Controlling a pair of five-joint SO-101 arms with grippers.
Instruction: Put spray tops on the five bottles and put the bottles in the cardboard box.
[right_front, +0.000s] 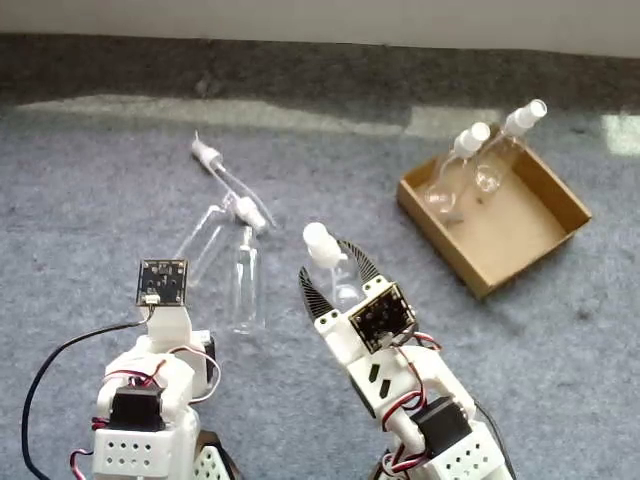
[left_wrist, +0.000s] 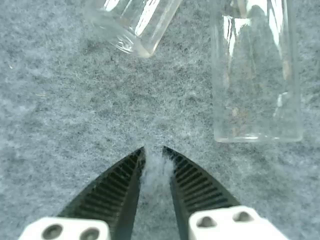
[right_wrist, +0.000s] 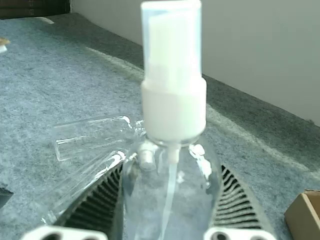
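Observation:
My right gripper (right_front: 326, 260) (right_wrist: 171, 172) is shut on a clear bottle (right_front: 343, 291) (right_wrist: 170, 200) with a white spray top (right_front: 320, 243) (right_wrist: 172, 85) fitted, held upright over the carpet. Two open clear bottles (right_front: 245, 282) (right_front: 203, 243) lie on the carpet just ahead of my left arm. My left gripper (left_wrist: 153, 151) hovers low with its jaws almost together and nothing in them, short of one lying bottle (left_wrist: 257, 75) and the base of the other lying bottle (left_wrist: 135, 25). Two loose spray tops (right_front: 208, 154) (right_front: 249, 212) lie beyond them. The cardboard box (right_front: 530, 240) holds two capped bottles (right_front: 450, 170) (right_front: 500, 150).
Grey carpet covers the whole work area. A pale wall (right_front: 320, 18) runs along the far edge, and the box sits at the far right. Open carpet lies between my right gripper and the box.

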